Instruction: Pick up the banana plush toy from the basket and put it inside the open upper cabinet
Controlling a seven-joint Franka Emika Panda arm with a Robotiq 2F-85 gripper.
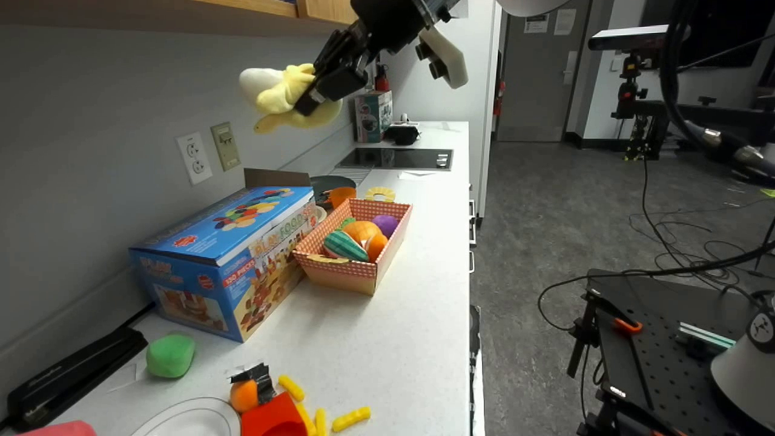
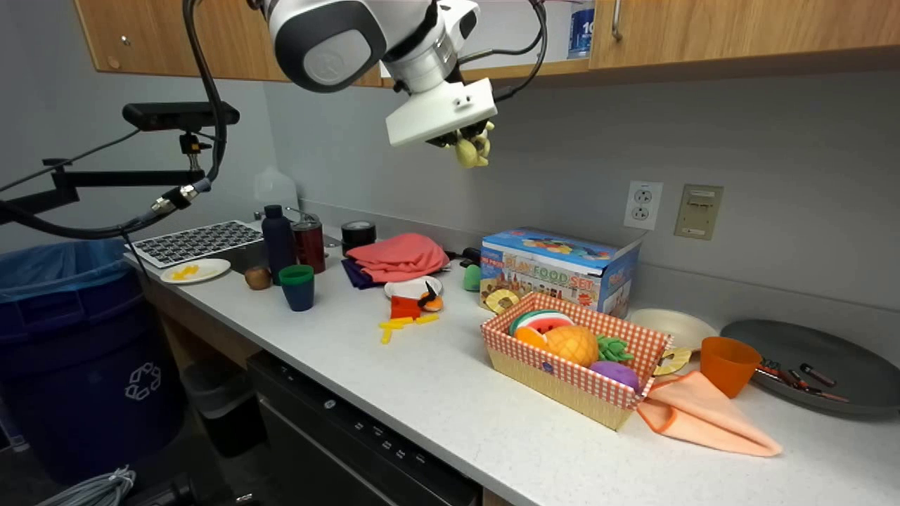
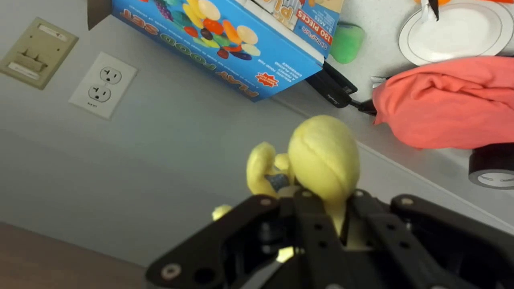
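Both exterior views overlook the counter (image 1: 418, 290) from roughly opposite directions.

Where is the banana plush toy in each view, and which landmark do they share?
In an exterior view: banana plush toy, upper left of centre.
In an exterior view: banana plush toy, upper middle, partly hidden.
In the wrist view: banana plush toy, right of centre, pinched in the gripper.
Shared landmark: blue box, lower in both exterior views, at the top of the wrist view.

The banana plush toy (image 1: 287, 94) looks matt cloth — the upper cabinet (image 2: 738, 34) wood.
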